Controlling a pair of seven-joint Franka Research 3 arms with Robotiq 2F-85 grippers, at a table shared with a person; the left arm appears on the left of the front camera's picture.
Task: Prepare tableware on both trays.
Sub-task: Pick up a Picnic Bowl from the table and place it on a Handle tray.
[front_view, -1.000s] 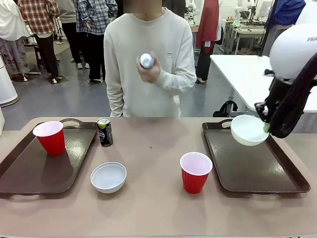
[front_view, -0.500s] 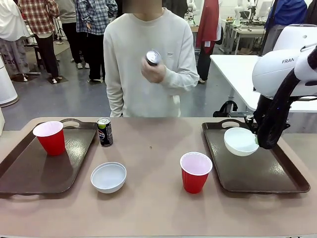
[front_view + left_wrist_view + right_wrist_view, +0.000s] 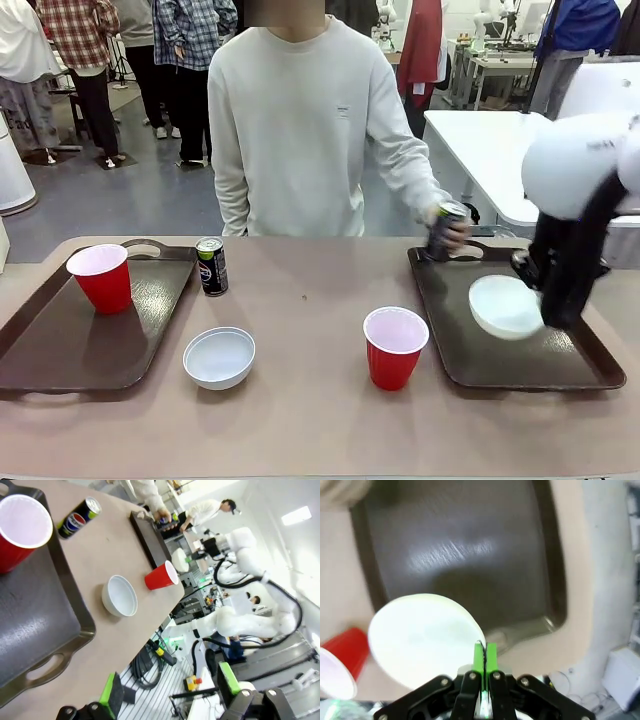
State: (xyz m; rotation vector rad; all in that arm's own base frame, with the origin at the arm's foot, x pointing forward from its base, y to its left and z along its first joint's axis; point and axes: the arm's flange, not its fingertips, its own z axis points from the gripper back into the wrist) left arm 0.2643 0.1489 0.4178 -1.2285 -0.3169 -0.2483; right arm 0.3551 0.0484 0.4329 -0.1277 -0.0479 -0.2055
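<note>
Right arm holds a bowl over the right tray while a person brings a can.

The right gripper (image 3: 484, 656) has its green pads pinching the rim of a white bowl (image 3: 503, 305), tilted low over the right tray (image 3: 450, 325); whether it touches I cannot tell. At that tray's far left corner the person's hand (image 3: 457, 224) grips a dark can (image 3: 438, 240). The left gripper (image 3: 170, 686) is spread wide. The left tray (image 3: 70, 350) carries a red cup (image 3: 100, 278). On the table (image 3: 300, 420) a second can (image 3: 211, 266) stands just right of that tray's far corner, a second bowl (image 3: 219, 356) sits nearer, and a second red cup (image 3: 394, 347) stands just left of the right tray.
</note>
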